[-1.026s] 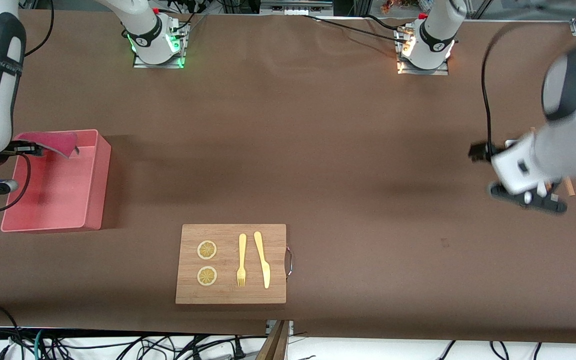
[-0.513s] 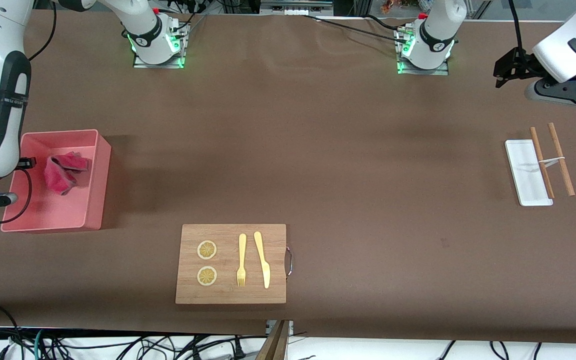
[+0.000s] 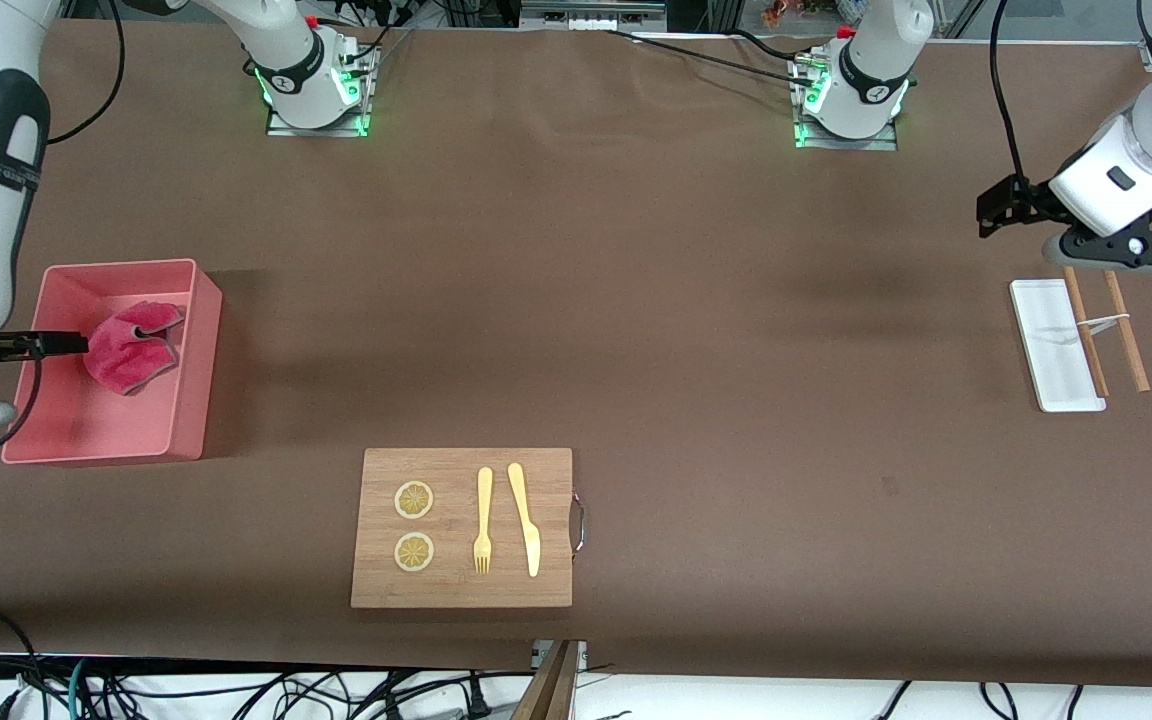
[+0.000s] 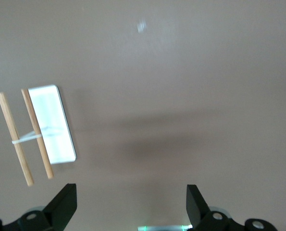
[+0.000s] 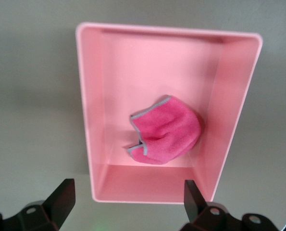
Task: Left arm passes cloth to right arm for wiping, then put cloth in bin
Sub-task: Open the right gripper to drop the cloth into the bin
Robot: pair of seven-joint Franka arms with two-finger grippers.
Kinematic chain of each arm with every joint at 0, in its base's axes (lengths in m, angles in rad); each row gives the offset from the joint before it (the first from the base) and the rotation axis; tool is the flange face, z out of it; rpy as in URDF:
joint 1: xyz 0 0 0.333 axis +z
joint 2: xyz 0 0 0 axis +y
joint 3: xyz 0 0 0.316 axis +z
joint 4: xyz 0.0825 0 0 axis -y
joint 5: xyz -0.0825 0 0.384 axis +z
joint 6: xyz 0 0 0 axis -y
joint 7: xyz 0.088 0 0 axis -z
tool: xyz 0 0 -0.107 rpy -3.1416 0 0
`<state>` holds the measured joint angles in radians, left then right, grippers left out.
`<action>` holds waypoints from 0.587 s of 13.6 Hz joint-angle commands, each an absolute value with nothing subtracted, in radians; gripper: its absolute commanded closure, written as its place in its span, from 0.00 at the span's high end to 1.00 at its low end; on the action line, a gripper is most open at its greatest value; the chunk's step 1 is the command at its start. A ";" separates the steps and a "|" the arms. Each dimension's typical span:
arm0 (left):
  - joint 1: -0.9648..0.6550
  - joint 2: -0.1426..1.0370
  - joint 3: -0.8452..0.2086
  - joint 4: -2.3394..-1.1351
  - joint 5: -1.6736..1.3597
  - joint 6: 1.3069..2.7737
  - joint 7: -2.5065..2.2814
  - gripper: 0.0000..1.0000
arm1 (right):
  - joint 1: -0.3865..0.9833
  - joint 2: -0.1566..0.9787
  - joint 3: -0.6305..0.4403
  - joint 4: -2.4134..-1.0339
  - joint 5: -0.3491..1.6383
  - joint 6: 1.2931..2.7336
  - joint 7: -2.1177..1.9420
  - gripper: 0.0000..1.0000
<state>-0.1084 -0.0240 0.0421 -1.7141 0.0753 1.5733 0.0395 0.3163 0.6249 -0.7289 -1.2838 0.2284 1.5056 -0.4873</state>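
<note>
The crimson-pink cloth (image 3: 129,347) lies crumpled on the floor of the pale pink bin (image 3: 202,372) at the right arm's end of the table. The right wrist view shows it with its grey edge (image 5: 166,131) inside the bin (image 5: 231,115). My right gripper (image 3: 64,345) hangs over the bin, open and empty, clear of the cloth; its own view shows it spread wide (image 5: 128,202). My left gripper (image 3: 998,206) is up over the table at the left arm's end, open and empty (image 4: 130,204).
A wooden board (image 3: 462,590) with two lemon slices (image 3: 414,525), a yellow fork (image 3: 483,520) and a yellow knife (image 3: 524,518) lies near the front camera. A small flat whiteboard with two wooden legs (image 3: 1124,330) lies below the left gripper.
The cloth left my right gripper and fell into the bin, where it now lies. The left arm swung away from the whiteboard toward its base, then came partly back.
</note>
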 commanded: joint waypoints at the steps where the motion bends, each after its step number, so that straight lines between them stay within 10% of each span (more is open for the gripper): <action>1: -0.088 0.104 0.044 -1.516 0.061 1.545 0.032 1.00 | 0.339 0.615 -0.729 -1.169 0.239 1.389 -0.361 1.00; 8: -0.055 0.109 0.044 -1.503 -0.072 1.525 0.021 1.00 | 0.404 0.479 -0.605 -1.111 0.220 1.263 -0.006 1.00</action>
<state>-0.0835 0.0963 0.0434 -1.5388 -0.0114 1.5491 0.0260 0.4365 0.5523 -0.7063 -1.1052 0.2306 1.2903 -0.0774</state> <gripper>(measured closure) 0.000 0.000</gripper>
